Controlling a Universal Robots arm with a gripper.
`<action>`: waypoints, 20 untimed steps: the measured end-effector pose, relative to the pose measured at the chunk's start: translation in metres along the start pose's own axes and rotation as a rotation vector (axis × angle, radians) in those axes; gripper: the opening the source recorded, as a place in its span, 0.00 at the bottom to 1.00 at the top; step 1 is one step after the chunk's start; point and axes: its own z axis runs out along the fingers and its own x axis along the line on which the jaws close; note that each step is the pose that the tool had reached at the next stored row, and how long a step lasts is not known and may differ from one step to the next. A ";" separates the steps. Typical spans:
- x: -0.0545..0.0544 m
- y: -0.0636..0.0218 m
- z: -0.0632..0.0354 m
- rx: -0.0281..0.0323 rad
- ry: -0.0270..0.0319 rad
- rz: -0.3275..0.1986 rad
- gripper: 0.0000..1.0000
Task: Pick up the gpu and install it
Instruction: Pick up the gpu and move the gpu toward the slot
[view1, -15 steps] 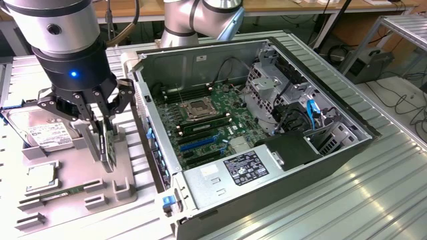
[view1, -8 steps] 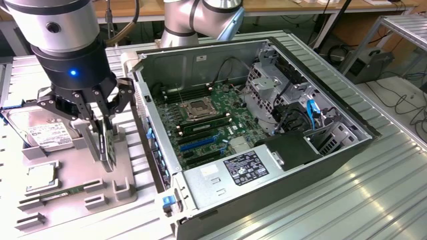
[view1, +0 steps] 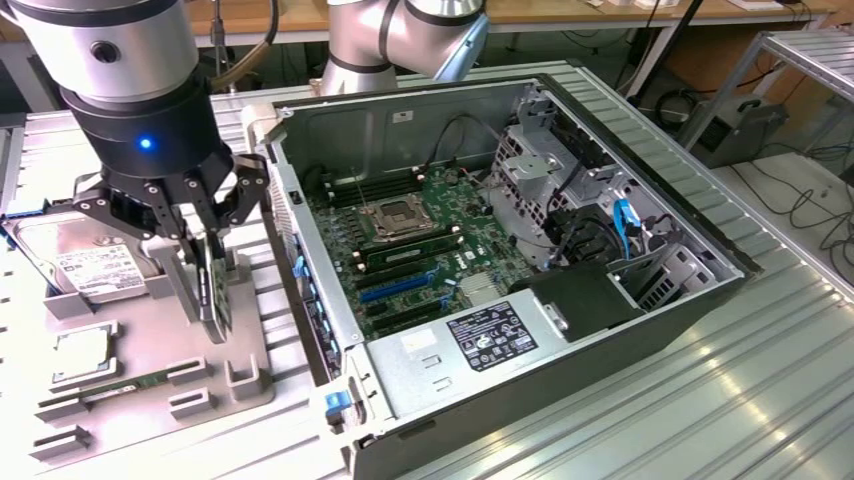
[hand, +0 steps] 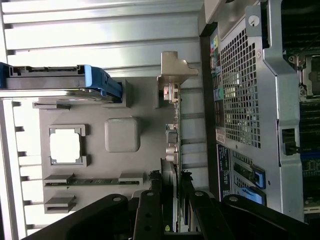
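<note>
Gripper (view1: 203, 232) (hand: 170, 180) fingers are clamped on either face of the gpu (view1: 214, 295) (hand: 171, 135), which hangs upright in the air above the grey holder tray (view1: 174, 330) (hand: 95, 165). The card's silvery bracket (hand: 172, 75) sticks out at one end. On the same tray sit a hard drive (view1: 87, 262), a processor (view1: 80, 355) and a memory stick (view1: 134, 385). The open computer case (view1: 347, 130) lies just beside the tray.

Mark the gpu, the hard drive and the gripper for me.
gpu (view1: 214, 295): exterior view, card face below the gripper.
hard drive (view1: 96, 270): exterior view, white label.
gripper (hand: 171, 176): wrist view, midway between its fingertips.
</note>
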 end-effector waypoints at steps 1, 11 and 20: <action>0.000 0.0000 -0.0002 0.0001 0.0001 0.000 0.26; 0.000 0.0001 -0.0029 0.0001 0.0001 0.000 0.26; 0.000 0.0001 -0.0047 0.0002 0.0001 0.000 0.26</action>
